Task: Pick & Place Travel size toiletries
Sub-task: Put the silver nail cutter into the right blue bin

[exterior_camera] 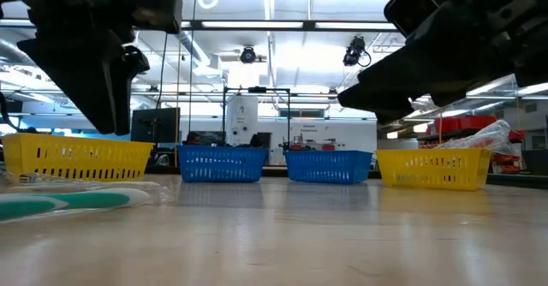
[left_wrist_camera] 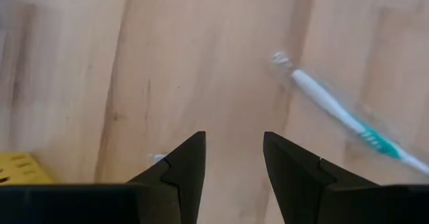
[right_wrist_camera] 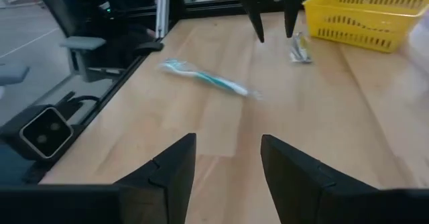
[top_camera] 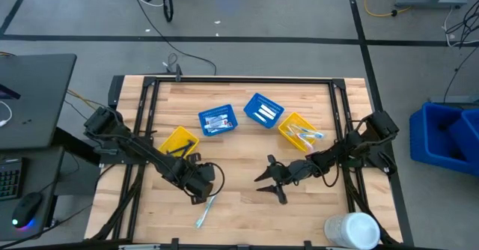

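Note:
A white and teal toothbrush (top_camera: pixel 207 209) in a clear wrapper lies flat on the wooden table (top_camera: pixel 239 220), near its front edge. It also shows in the left wrist view (left_wrist_camera: pixel 348 120) and the right wrist view (right_wrist_camera: pixel 208 76). My left gripper (left_wrist_camera: pixel 233 138) hangs open just above the table, fingers pointing down, with the toothbrush off to one side of it (top_camera: pixel 202 188). A small white packet (right_wrist_camera: pixel 299 47) lies on the table beside its fingers. My right gripper (right_wrist_camera: pixel 228 138) is open above the table's middle (top_camera: pixel 266 183), pointing toward the toothbrush, with nothing between its fingers.
A yellow basket (top_camera: pixel 178 140) stands close behind my left gripper. Two blue baskets (top_camera: pixel 217 120) (top_camera: pixel 263 110) stand farther back, both holding small items. A second yellow basket (top_camera: pixel 298 130) on the right holds toothbrushes. A large white cylinder (top_camera: pixel 352 231) stands at the front right corner.

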Robot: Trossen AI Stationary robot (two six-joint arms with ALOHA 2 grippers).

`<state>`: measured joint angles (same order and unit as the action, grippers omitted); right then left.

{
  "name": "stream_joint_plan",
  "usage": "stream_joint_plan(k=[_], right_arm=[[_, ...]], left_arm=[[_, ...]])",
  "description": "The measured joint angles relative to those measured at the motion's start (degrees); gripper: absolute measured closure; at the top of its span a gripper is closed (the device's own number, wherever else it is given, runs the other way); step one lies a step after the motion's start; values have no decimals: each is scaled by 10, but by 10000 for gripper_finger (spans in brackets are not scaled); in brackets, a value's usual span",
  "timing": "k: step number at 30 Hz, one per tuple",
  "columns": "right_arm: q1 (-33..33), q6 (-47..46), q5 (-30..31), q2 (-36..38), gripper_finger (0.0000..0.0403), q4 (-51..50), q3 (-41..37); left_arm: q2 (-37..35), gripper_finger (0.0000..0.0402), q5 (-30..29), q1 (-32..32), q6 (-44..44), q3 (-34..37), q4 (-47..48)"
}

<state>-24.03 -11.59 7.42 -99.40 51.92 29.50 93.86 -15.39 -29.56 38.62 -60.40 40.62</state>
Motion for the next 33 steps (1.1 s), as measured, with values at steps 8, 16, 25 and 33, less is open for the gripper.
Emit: stream_joint_plan(k=[8, 16, 25, 33], right_arm=[[-4, 0, -1, 0, 236, -6, 0], [-4, 1, -1, 0, 245, -6, 0], [-4, 5, -1, 0, 242, -6, 0], [-14, 36, 5, 55, 224, -100, 0]], left_arm=[[0, 244, -11, -5, -13, 0, 13], [0, 244, -8, 3, -23, 4, 96], [0, 244, 61, 49, -51, 45, 77], [0, 244, 73, 66, -85, 45, 67]])
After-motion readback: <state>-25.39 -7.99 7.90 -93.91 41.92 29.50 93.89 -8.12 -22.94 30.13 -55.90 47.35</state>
